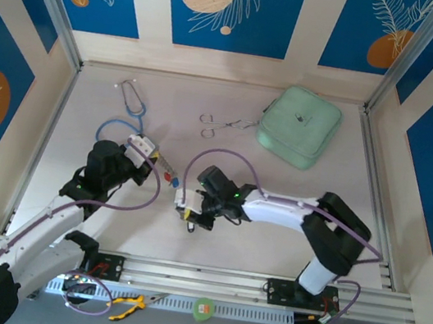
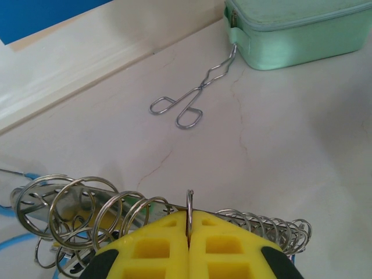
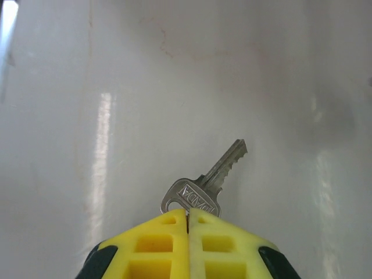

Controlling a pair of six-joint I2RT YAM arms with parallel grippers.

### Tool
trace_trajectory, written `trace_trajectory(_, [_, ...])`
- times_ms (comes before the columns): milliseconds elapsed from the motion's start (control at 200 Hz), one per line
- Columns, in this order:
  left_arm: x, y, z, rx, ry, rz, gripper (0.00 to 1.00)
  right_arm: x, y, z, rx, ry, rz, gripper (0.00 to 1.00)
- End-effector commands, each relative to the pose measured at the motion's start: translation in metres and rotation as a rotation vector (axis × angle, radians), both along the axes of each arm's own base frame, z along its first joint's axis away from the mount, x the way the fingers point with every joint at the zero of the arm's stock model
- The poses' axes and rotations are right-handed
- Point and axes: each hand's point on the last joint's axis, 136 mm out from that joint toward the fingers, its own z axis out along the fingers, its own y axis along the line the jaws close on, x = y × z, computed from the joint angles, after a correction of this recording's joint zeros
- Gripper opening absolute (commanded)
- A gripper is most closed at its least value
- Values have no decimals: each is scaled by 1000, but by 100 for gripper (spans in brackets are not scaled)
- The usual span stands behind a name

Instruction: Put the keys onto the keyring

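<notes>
A plain silver key (image 3: pixel 210 179) lies on the white table, blade pointing up and right. My right gripper (image 3: pixel 187 214) is shut, its yellow fingertips meeting over the lower edge of the key's head; I cannot tell whether they pinch it. From above, this gripper (image 1: pixel 185 209) sits low at mid-table. My left gripper (image 2: pixel 189 216) is shut on the keyring (image 2: pixel 189 203), a thin steel split ring standing edge-on between the pads. Behind it a metal bar (image 2: pixel 70 200) carries several more rings. In the top view the left gripper (image 1: pixel 150 159) is left of centre, with small red and blue bits (image 1: pixel 170 178) at the bar's end.
Steel forceps (image 1: pixel 221 123) lie near the back, beside a mint-green zipped case (image 1: pixel 299 126) at the back right. A blue-tubed stethoscope (image 1: pixel 131 102) lies at the back left. Yellow-handled pliers (image 1: pixel 128 305) rest below the front rail. Walls close in three sides.
</notes>
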Motion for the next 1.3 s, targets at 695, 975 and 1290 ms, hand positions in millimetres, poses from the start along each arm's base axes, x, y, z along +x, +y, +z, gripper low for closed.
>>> trace_trajectory(695, [-51,-79,-18,36,108,-449,0,9,-121,-33,-238,523,-1115,7])
trace_trajectory(975, [-49,-78,-20,42,105,-440,0,1,-125,-40,-309,580,-1126,24])
trace_trajectory(1290, [-48,-78,-19,38,97,-439,0,-2,-122,-29,-326,613,-1107,29])
